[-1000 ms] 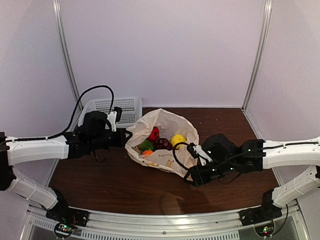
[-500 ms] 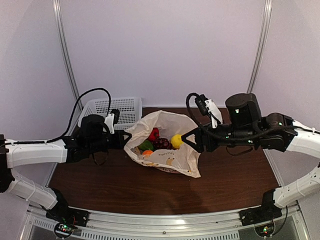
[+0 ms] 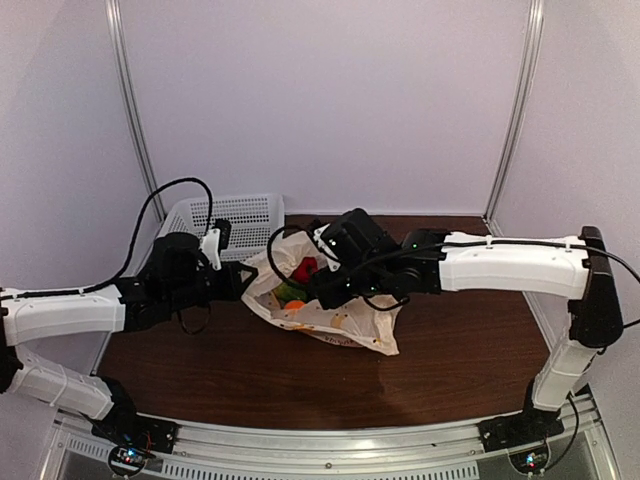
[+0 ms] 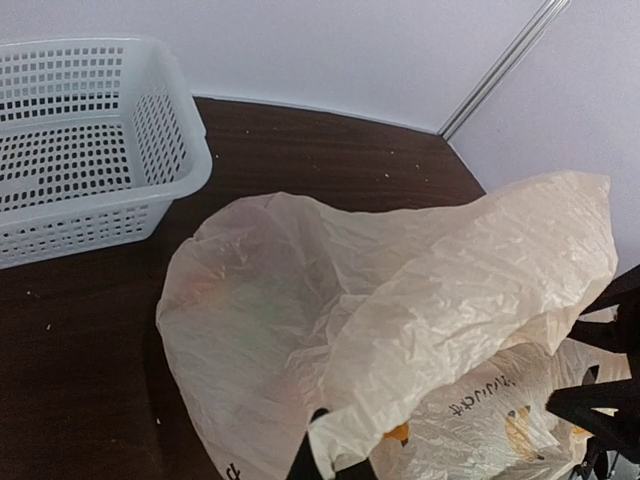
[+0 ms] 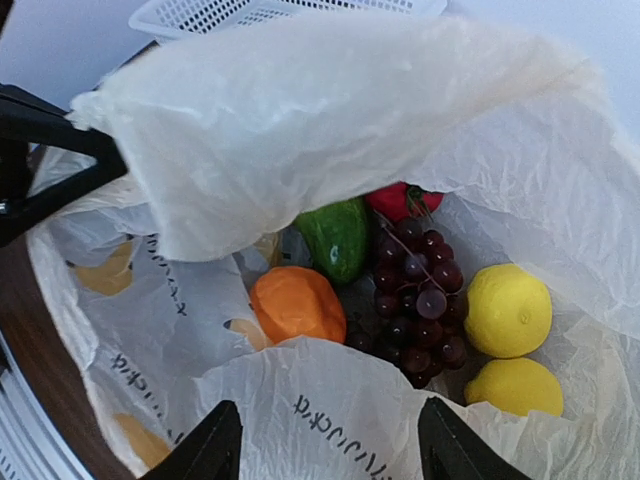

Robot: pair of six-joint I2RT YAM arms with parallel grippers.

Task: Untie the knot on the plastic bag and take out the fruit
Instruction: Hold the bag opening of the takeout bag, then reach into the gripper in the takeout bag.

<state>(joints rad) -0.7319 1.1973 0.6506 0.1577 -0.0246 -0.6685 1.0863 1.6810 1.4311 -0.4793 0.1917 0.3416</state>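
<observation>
**Bag open on the counter, fruit inside, left jaws on its rim**

From the top camera I saw the plastic bag (image 3: 352, 328) lying near the middle of the counter (image 3: 250, 370), its mouth open upward. The fruit (image 3: 304, 270) sat inside, with red, green and orange pieces showing past the right arm (image 3: 500, 265). A white basket (image 3: 240, 212) stood behind and to the left of the bag. The left arm (image 3: 70, 310) lay low along the left side, its jaws at the bag's left rim. The right arm reached across from the right, its wrist bent down over the bag's mouth. From this view I could not tell how its jaws stood.

Through the left wrist camera, the left jaws were pressed together on a fold of the bag's film at the bottom edge, beside one dark fingertip (image 4: 303, 465). They held a broad flap (image 4: 470, 270) lifted. The basket (image 4: 80, 150) sat at the upper left, apart from the bag.

The right wrist camera looked straight down into the bag. I counted an orange fruit (image 5: 297, 303), a green fruit (image 5: 337, 238), a red fruit (image 5: 400, 200) partly under the lifted flap, dark grapes (image 5: 415, 300) and two lemons (image 5: 508, 310) one above the other in view at the right. The right jaws stood spread, fingers (image 5: 215, 445) wide apart over the near film with nothing between them. At the left, the left arm's fingers (image 5: 45, 122) pinched the rim.
</observation>
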